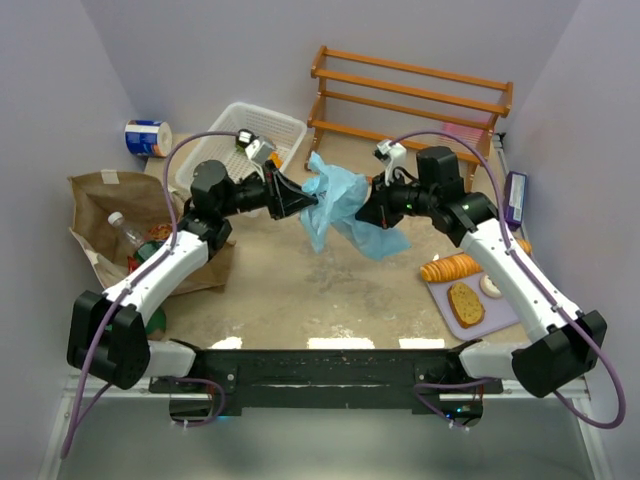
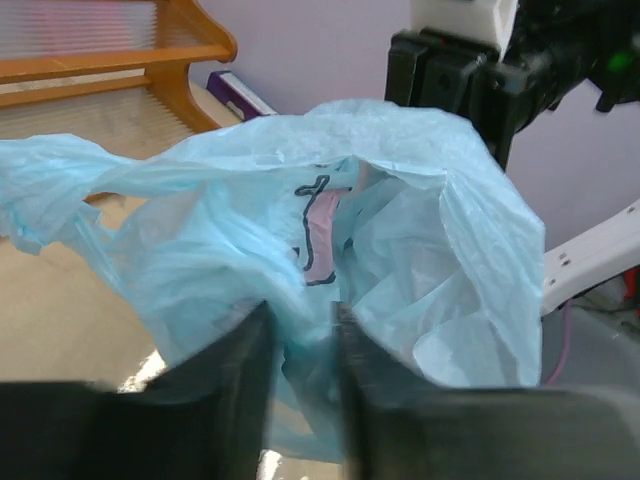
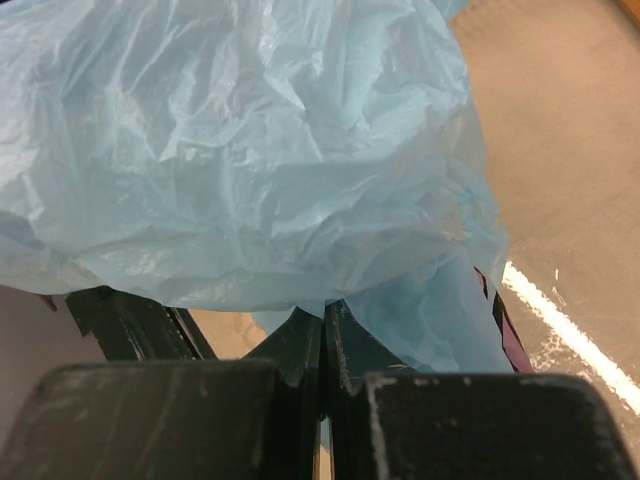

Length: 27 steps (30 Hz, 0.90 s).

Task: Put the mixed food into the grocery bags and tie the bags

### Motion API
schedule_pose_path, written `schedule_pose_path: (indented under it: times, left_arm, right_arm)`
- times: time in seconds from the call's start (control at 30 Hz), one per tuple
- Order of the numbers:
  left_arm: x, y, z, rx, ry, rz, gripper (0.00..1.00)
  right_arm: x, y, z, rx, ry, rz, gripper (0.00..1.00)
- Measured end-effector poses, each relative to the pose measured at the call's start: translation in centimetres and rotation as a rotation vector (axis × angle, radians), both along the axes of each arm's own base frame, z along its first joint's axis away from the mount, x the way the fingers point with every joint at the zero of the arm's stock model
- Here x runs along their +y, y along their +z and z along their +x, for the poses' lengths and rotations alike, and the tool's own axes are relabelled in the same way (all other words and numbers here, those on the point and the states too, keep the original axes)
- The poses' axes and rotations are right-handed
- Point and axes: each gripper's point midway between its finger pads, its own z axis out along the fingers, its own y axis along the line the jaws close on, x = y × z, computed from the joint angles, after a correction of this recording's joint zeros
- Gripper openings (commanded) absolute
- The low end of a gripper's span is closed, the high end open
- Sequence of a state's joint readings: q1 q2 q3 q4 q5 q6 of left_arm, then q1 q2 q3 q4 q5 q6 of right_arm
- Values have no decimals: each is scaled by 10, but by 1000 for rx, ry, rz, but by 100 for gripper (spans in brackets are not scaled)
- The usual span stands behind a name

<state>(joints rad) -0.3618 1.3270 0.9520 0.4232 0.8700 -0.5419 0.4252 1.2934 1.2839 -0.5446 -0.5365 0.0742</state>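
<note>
Overhead, both pincers hold the light blue bag [image 1: 340,205] above the counter [image 1: 300,290]: left pincer [image 2: 303,345] narrowed onto its plastic, right pincer [image 3: 323,345] pinched tight on it.

No legible text is found in any view. Dark outlined print is seen on the light blue plastic bag [image 2: 330,250] in the left wrist view, with a pink patch beside it, but no letters can be made out. A green label is noted on the clear bottle [image 1: 128,236] in the brown paper bag [image 1: 95,205]; too small to be read. Blue-and-white markings on the can [image 1: 148,137] are likewise unreadable.
</note>
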Motion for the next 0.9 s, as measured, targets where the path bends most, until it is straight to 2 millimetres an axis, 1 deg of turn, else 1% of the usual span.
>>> schedule_pose_path:
  times: [0.03,0.07,0.1,0.13,0.17,0.23,0.33,0.43,0.53,0.63,0.77,0.83,0.9]
  left_arm:
    - [-3,-5,0,7,-10,10,0]
    - [-5,-11,-1,25,-18,23,0]
    - [-6,-17,0,38,-18,38,0]
    - [-5,-21,1,47,-11,51,0]
    - [-3,-25,4,61,11,70,0]
    - [5,-29,15,63,86,108,0]
    - [21,-28,29,54,212,155,0]
    - [32,-28,37,48,288,179,0]
    - [37,-35,41,72,324,201,0]
    - [38,-38,42,86,339,210,0]
    - [38,-38,43,89,340,209,0]
    - [37,-39,42,94,336,204,0]
    - [36,-38,41,98,326,199,0]
  right_arm:
    - [0,-1,0,0,0,-1,1]
    - [0,-1,1,-1,-1,-1,7]
    - [0,-2,1,1,-4,-2,17]
    - [-1,-4,3,4,-14,-6,48]
    - [-2,-6,5,9,-31,-14,63]
    - [-6,-12,12,22,-74,-32,85]
    - [-13,-23,22,53,-151,-66,90]
    - [-19,-29,28,76,-226,-80,91]
    - [-21,-27,28,84,-280,-41,91]
    - [-20,-22,19,96,-316,33,91]
    - [-7,-9,0,101,-321,158,90]
    - [6,-1,-5,99,-299,197,89]
    - [20,2,-7,95,-285,216,88]
